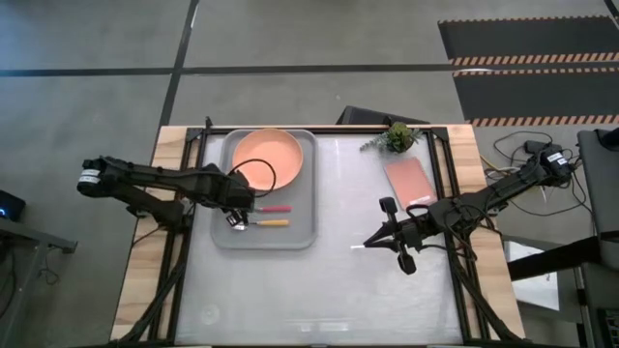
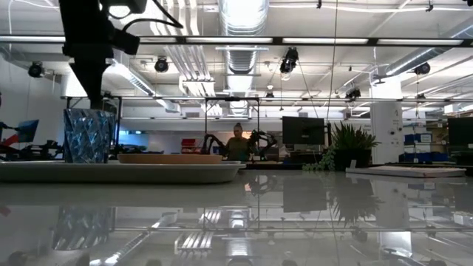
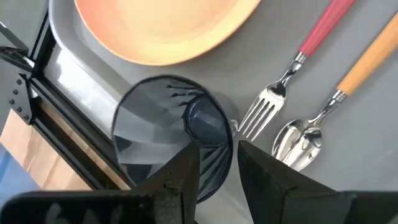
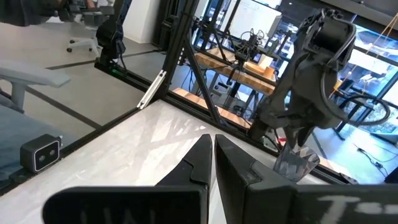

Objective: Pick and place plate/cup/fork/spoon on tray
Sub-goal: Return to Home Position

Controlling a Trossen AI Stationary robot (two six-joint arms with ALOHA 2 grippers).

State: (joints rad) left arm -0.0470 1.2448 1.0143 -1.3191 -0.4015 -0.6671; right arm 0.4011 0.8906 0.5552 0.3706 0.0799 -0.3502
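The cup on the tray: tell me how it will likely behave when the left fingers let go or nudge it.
The cup stands upright on the tray, so it probably stays put when released. It is taller than wide in the low view, so a sideways nudge from the left gripper might tip it. Its faceted wall looks glossy and may slip between the fingers.

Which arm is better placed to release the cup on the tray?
The left. Its tool is at the cup, over the tray. The right tool waits far from the tray.
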